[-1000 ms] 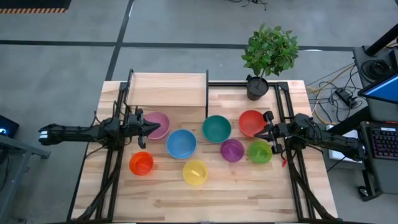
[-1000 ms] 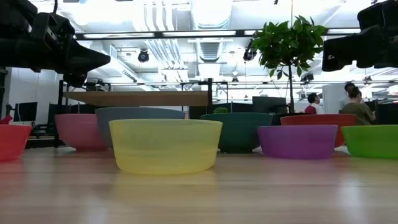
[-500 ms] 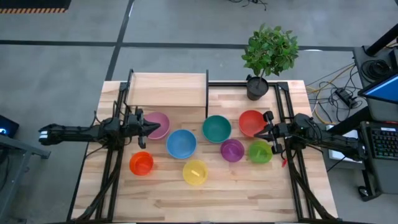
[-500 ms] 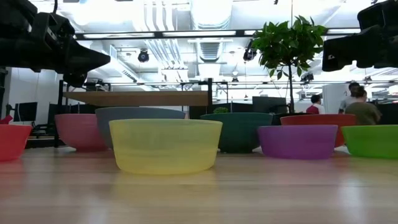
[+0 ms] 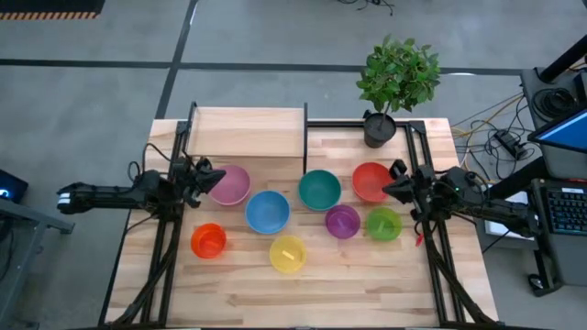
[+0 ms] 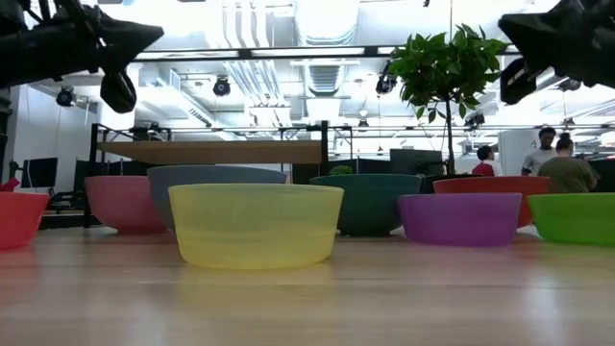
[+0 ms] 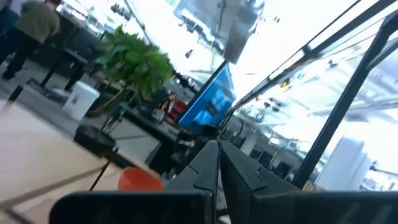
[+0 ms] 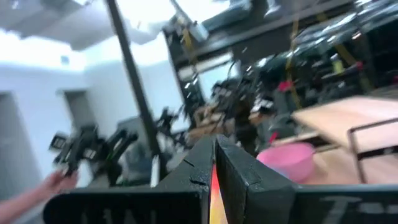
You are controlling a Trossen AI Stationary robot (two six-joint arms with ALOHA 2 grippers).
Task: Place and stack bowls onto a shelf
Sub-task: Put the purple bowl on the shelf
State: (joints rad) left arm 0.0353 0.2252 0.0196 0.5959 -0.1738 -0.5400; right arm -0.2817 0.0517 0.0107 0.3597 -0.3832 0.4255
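Eight bowls stand on their bases on the tabletop: pink (image 5: 230,184), blue (image 5: 268,212), teal (image 5: 319,190), red (image 5: 371,181), purple (image 5: 342,221), green (image 5: 383,224), orange (image 5: 209,240) and yellow (image 5: 288,253). The shelf (image 5: 246,133) stands bare at the far left. My left gripper (image 5: 216,176) is shut and empty, in the air just left of the pink bowl. My right gripper (image 5: 385,189) is shut and empty, in the air above the red bowl's right rim. In the low view both grippers, left (image 6: 144,38) and right (image 6: 514,29), hang well above the bowls.
A black pot with a green plant (image 5: 379,128) stands at the far edge, right of the shelf. Black frame rails (image 5: 425,174) run along both table sides. The near strip of the tabletop (image 5: 293,298) is bare wood. People show in the room beyond (image 6: 562,168).
Both grippers have risen and tipped their fingertips upward, staying shut. My left gripper has drawn back a little toward the table's left and far edges, away from the pink bowl. My right gripper has lifted near the red bowl. The bowls have not moved.
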